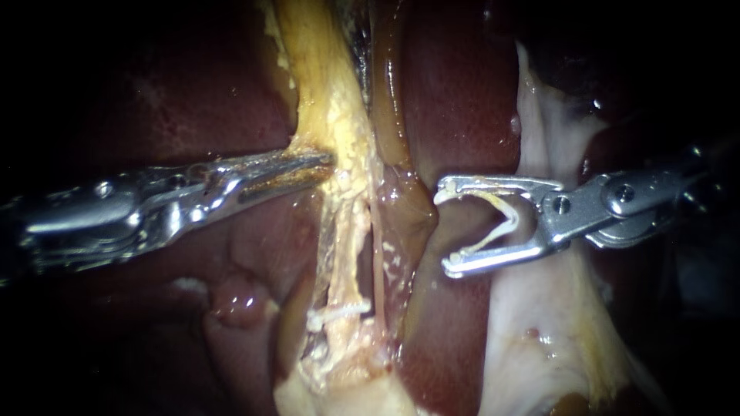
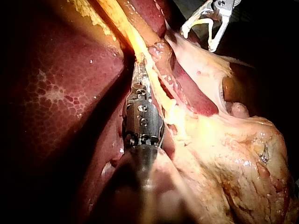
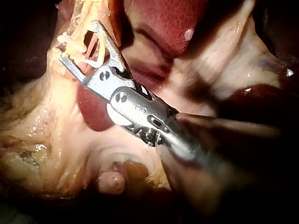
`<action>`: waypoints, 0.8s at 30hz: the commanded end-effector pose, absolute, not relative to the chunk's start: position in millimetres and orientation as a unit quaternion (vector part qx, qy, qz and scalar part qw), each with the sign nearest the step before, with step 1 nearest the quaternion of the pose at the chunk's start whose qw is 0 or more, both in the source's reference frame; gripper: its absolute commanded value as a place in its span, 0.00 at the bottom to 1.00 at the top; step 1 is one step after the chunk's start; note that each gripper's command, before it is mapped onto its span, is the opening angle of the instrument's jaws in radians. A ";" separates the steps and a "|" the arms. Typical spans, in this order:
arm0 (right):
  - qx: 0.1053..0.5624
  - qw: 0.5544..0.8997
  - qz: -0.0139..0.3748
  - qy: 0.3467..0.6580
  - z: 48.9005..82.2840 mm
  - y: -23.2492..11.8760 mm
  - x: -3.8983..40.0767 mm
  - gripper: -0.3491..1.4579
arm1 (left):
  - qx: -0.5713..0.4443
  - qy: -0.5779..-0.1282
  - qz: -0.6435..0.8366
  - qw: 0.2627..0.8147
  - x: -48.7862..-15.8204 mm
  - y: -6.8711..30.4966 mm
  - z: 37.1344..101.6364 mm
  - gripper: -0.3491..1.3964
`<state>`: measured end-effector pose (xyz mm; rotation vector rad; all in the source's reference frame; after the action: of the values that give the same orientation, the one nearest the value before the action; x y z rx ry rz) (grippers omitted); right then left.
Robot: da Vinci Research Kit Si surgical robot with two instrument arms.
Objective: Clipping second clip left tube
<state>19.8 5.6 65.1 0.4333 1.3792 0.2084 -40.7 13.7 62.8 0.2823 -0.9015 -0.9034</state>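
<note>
Holding right of the tubes and apart from them, right instrument has its jaws wide, both bearing on an open white clip seated between them. Left instrument pinches the yellow strand just far of the left tube. One placed clip crosses that tube's near end. Second clip not on yet; the approach, straddling the tube and closing all remain.

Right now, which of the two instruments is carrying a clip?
The right instrument: a pale clip sits held between its wide-spread jaws. The left instrument carries none; its jaws grip the yellowish tissue.
</note>
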 end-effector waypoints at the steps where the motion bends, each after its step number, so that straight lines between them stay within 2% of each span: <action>1: 0.202 0.745 0.096 0.628 65.2 5.4 20.0 0.51 | 0.132 -0.420 -0.419 0.794 -40.5 13.8 62.5 0.00; 8: 0.261 0.752 0.118 0.594 67.7 2.5 23.0 0.50 | 0.125 -0.424 -0.428 0.789 -38.2 16.1 57.9 0.00; 13: 0.295 0.757 0.132 0.568 70.9 0.2 26.2 0.50 | 0.112 -0.430 -0.426 0.788 -36.9 16.6 55.3 0.00; 19: 0.314 0.758 0.141 0.553 74.6 -1.3 29.4 0.50 | 0.105 -0.439 -0.424 0.785 -36.2 16.9 53.1 0.00; 24: 0.319 0.761 0.145 0.546 76.2 -1.2 31.1 0.50 | 0.103 -0.440 -0.424 0.785 -36.2 16.7 52.3 0.00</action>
<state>31.4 -1.2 76.4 0.6949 1.1871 0.3150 -36.3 16.6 52.3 0.2223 -0.9494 -0.9148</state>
